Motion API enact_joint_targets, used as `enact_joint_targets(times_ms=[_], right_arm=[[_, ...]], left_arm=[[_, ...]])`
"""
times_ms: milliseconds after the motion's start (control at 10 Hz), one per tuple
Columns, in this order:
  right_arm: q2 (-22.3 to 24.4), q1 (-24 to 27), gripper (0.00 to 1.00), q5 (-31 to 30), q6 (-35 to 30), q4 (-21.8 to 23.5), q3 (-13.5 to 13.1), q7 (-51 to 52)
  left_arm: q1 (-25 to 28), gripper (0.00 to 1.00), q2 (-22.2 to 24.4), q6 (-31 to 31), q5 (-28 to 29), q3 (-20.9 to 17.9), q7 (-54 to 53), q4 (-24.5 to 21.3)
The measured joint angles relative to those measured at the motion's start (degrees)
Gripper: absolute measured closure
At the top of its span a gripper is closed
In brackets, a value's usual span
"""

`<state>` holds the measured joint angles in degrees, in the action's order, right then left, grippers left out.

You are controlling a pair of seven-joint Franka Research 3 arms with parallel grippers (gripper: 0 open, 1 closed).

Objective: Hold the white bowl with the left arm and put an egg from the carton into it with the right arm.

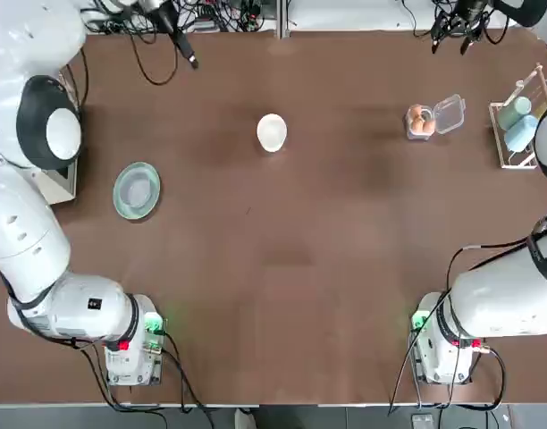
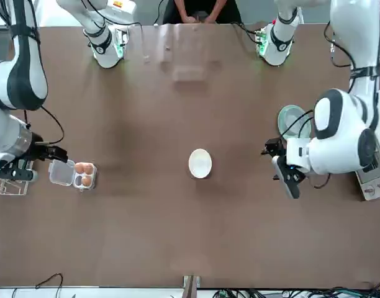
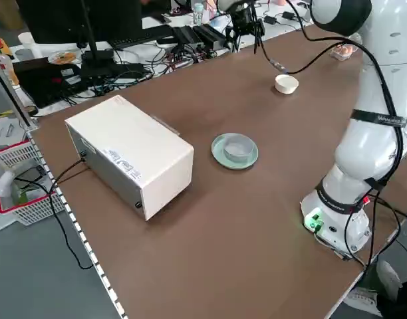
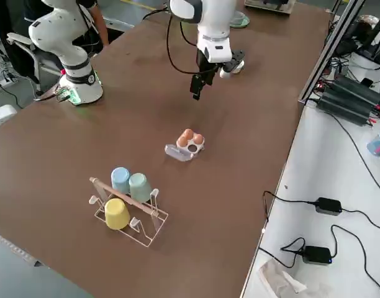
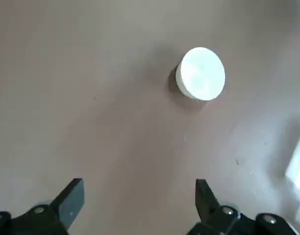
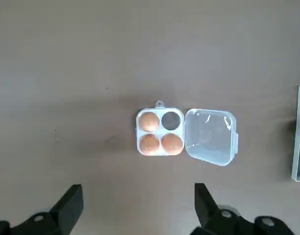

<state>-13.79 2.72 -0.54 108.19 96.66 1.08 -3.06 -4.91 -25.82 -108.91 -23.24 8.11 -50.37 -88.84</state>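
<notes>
The white bowl (image 1: 272,132) stands upright on the brown table, past its middle, with nothing in it (image 5: 201,73). The clear carton (image 1: 432,118) lies far right with its lid (image 6: 210,136) swung open. It holds three orange-brown eggs (image 6: 149,143) and one bare cup. My left gripper (image 5: 138,188) hovers open, high and to the left of the bowl (image 2: 199,162), touching nothing. The left gripper (image 1: 189,54) also shows in the top view. My right gripper (image 6: 137,193) hangs open well above the carton (image 4: 187,143), fingers pointing down (image 4: 195,92), with nothing held.
A grey-green plate (image 1: 137,189) lies on the left side of the table. A wire rack with cups (image 1: 522,125) stands at the right edge beside the carton. A white box (image 3: 130,153) sits at the left edge. Cables run along the far edge.
</notes>
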Motion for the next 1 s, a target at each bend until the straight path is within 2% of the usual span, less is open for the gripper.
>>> enact_joint_targets(times_ms=[200,500,800,1000], right_arm=[[-3.72,0.66,0.0,-0.37,5.45,0.08,-0.02,0.05],[-9.19,0.8,0.0,-1.02,11.62,0.0,0.01,0.06],[-11.43,0.77,0.0,-1.72,13.63,0.24,0.13,0.21],[-11.77,0.76,0.0,-1.79,17.23,3.25,0.52,0.27]], left_arm=[[-0.72,0.0,-1.46,-6.42,-2.07,1.6,-8.89,-3.15],[0.01,0.0,-5.72,-8.56,-4.74,4.53,-17.35,-4.06],[-0.36,0.0,-11.9,-17.49,-6.29,7.72,-36.06,-4.16],[-0.94,0.0,-14.98,-22.79,-6.39,9.81,-43.27,-4.14]])
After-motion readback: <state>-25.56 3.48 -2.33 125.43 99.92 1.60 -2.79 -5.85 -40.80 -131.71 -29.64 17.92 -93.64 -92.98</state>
